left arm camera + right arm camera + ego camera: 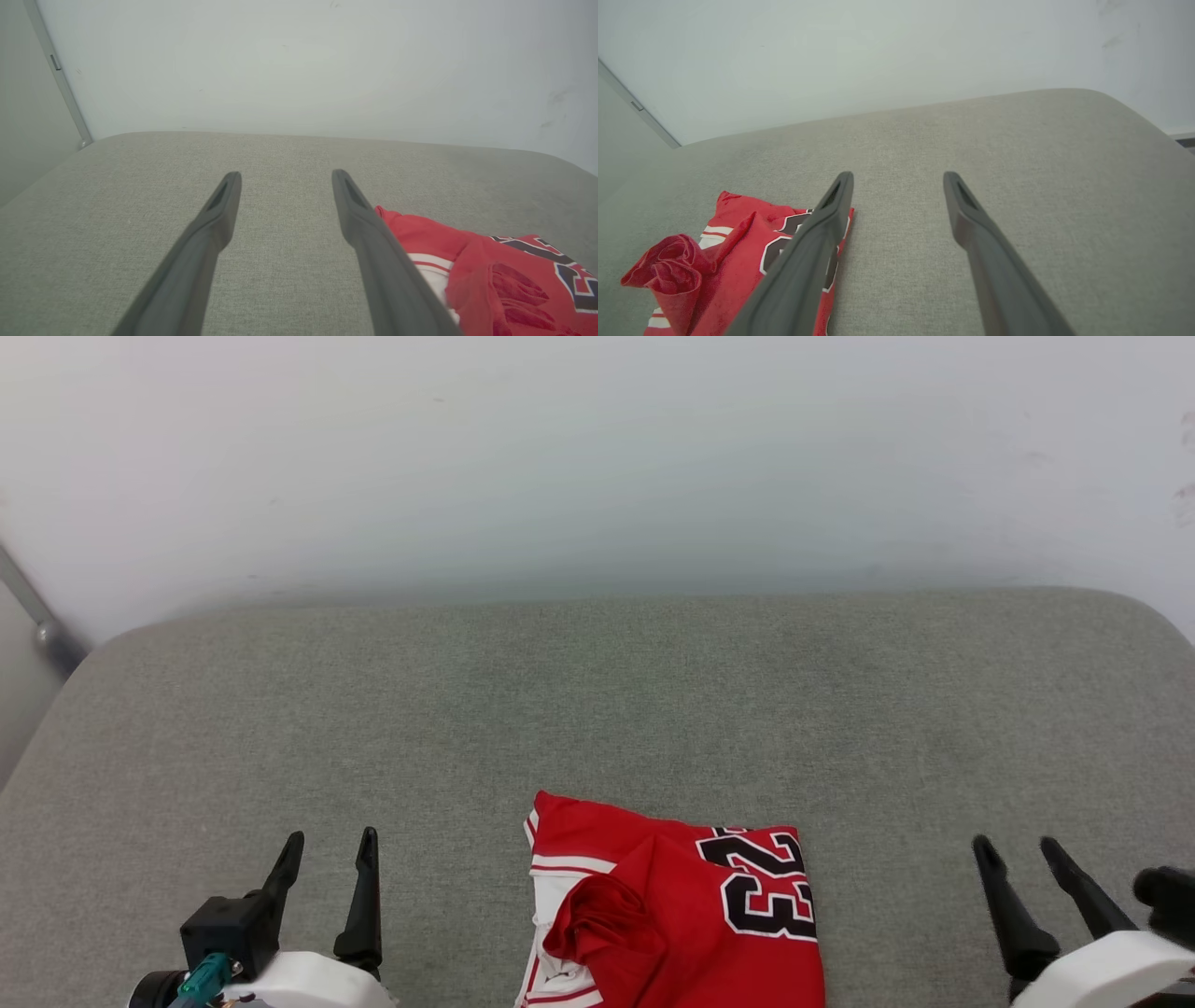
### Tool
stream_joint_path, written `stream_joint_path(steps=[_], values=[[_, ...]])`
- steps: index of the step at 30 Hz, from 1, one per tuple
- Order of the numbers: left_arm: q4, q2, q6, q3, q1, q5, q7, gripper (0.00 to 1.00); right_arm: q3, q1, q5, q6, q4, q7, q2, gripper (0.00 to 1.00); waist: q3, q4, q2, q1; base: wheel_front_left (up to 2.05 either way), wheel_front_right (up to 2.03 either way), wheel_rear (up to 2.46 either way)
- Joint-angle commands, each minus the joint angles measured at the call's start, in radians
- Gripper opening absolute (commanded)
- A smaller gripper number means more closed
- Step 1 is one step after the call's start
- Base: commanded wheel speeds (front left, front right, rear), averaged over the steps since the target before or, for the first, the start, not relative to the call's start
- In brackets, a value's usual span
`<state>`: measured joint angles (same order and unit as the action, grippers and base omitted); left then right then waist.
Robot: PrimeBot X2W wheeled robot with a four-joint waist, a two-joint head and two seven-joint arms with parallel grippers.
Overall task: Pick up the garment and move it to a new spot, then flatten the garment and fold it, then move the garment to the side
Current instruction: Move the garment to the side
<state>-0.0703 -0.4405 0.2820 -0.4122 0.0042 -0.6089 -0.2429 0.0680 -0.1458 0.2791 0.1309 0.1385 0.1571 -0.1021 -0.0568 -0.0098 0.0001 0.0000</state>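
a pale wall (597, 457) backs the grey woven cushion (597, 709). the garment (672, 915), a rumpled red jersey numbered 23, lies at 6 o'clock between the left end effector (331, 845) at 7 and right end effector (1016, 847) at 5, both spread open, empty.

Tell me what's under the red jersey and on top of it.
The jersey rests on the grey cushion. A bunched fold of its own red cloth lies on top. The cushion directly beneath it is covered.
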Motion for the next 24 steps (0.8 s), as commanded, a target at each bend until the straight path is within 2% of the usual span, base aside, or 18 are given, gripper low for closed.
stream_joint_path(steps=[1, 4, 9, 14, 16, 19, 24], values=[[0.004, 0.006, 0.005, 0.009, -0.009, 0.003, -0.008, 1.00, 0.046, 0.000, 0.048, 0.000, -0.027, 0.056, -0.001, 1.00, 0.005, 0.000, -0.0001, 0.0000, 0.00, 0.00, 0.00], [0.011, 0.012, 0.006, 0.028, -0.013, 0.008, -0.016, 1.00, 0.137, 0.044, 0.137, 0.000, -0.089, 0.203, -0.033, 1.00, 0.015, 0.008, -0.0001, 0.0000, 0.00, 0.00, 0.00], [0.012, 0.028, -0.008, 0.054, -0.023, 0.020, -0.021, 1.00, 0.254, 0.098, 0.235, 0.000, -0.222, 0.528, -0.074, 1.00, 0.034, 0.038, -0.0001, 0.0000, 0.00, 0.00, 0.00], [0.005, 0.047, -0.027, 0.066, -0.036, 0.037, -0.023, 1.00, 0.372, 0.180, 0.264, 0.001, -0.324, 0.845, 0.010, 1.00, 0.056, 0.081, -0.0001, 0.0000, 0.00, 0.00, 0.00], [0.005, 0.059, -0.036, 0.068, -0.050, 0.046, -0.024, 1.00, 0.381, 0.208, 0.270, 0.000, -0.331, 0.919, 0.032, 1.00, 0.075, 0.101, -0.0001, 0.0000, 0.00, 0.00, 0.00], [0.004, 0.077, -0.052, 0.072, -0.070, 0.061, -0.024, 1.00, 0.384, 0.260, 0.342, 0.000, -0.368, 0.991, 0.051, 1.00, 0.104, 0.130, -0.0001, 0.0000, 0.00, 0.00, 0.00], [-0.010, 0.102, -0.073, 0.080, -0.093, 0.080, -0.024, 1.00, 0.287, 0.338, 0.554, 0.000, -0.502, 0.975, 0.051, 1.00, 0.141, 0.161, -0.0001, 0.0000, 0.00, 0.00, 0.00]])
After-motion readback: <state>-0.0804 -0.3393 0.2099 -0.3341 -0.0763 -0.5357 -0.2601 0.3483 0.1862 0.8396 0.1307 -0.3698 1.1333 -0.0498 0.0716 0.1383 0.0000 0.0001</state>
